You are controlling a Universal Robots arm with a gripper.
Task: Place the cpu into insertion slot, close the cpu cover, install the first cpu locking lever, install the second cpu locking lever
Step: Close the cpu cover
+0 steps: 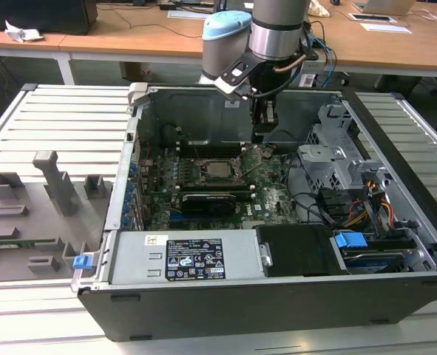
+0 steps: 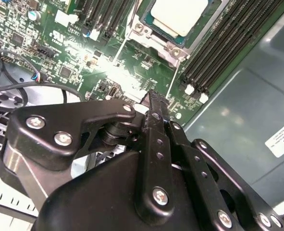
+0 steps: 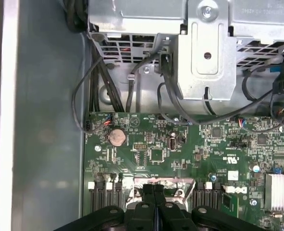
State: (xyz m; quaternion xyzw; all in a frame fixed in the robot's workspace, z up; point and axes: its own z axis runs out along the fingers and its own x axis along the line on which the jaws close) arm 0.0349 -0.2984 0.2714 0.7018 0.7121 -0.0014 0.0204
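Cpu (image 2: 180, 14) sits, silver top up, in the insertion slot (image 1: 201, 168) on the motherboard (image 3: 156, 154), so you can count that step as done. The cpu cover (image 2: 142, 30) looks to lie flat around it. Two thin locking levers (image 2: 118, 50) stand up off the board at the socket's corners, and neither looks latched. Your gripper (image 3: 154, 190) hangs just beside the socket with its fingers pressed together and nothing between them. You have one chip, one socket, one cover, two levers and one gripper.
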